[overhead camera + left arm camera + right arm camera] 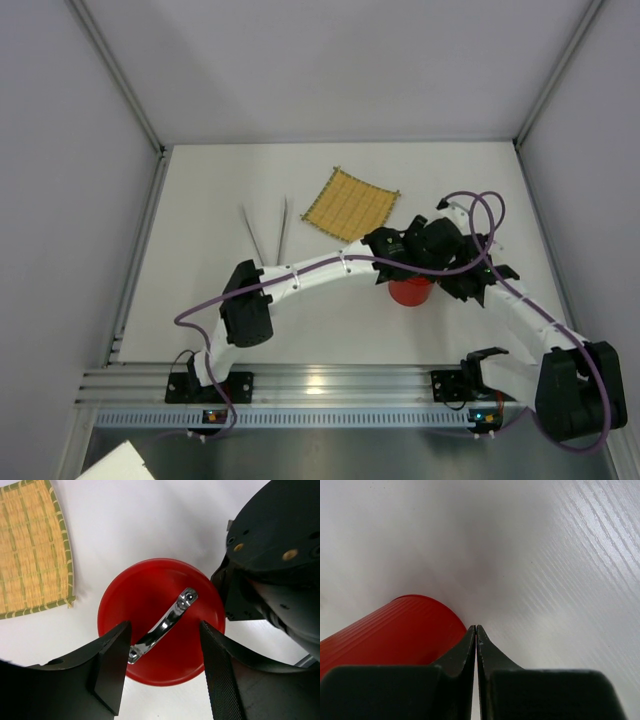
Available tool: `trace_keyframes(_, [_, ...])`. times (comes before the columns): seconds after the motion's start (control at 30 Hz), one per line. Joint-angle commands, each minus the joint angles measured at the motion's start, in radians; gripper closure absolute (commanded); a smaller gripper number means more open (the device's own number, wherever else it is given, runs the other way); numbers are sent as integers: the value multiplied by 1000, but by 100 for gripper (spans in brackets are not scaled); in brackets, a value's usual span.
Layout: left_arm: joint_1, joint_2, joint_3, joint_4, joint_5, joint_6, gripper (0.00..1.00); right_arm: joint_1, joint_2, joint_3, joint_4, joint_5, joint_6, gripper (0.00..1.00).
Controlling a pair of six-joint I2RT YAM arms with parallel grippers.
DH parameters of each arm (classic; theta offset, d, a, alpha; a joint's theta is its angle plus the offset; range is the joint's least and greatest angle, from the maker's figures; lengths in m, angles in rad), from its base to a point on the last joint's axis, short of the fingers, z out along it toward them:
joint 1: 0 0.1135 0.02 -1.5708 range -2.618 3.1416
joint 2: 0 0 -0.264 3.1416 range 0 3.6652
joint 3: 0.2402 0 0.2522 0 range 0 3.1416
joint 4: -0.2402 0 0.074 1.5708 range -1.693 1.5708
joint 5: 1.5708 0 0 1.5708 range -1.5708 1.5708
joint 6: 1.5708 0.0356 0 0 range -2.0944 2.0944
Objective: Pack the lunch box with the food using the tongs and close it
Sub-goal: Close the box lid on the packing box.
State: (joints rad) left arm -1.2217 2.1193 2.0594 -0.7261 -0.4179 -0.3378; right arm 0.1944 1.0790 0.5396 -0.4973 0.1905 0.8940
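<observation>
From above, the lunch box (pixel 410 293) stands upright on the surface (pixel 200 300), at about 4 o'clock from the tongs (pixel 283 230) and well apart from them. The tongs' long axis runs 12 to 6, with the V opening toward 12. At the left wrist, the left hand (pixel 164 627) hangs over the red lid (pixel 150 595), jaws apart and holding nothing, and the chrome handle (pixel 185 602) slants 2 to 8 between them. The hard, smooth plastic is probably light and slippery, so the lid's rim is the place to grip. At the right wrist, the right hand (pixel 476 627) is closed and empty, with the box's ribbed side just beside it at 9 o'clock, seemingly touching.
</observation>
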Motion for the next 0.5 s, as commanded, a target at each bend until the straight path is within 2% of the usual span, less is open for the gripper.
trace_keyframes(0.0, [14, -35, -28, -162, -30, 8, 38, 23, -25, 54, 11, 29, 10, 99])
trace_keyframes(0.47, [63, -162, -45, -96, -58, -1, 36, 19, -93, 68, -86, 135, 42, 96])
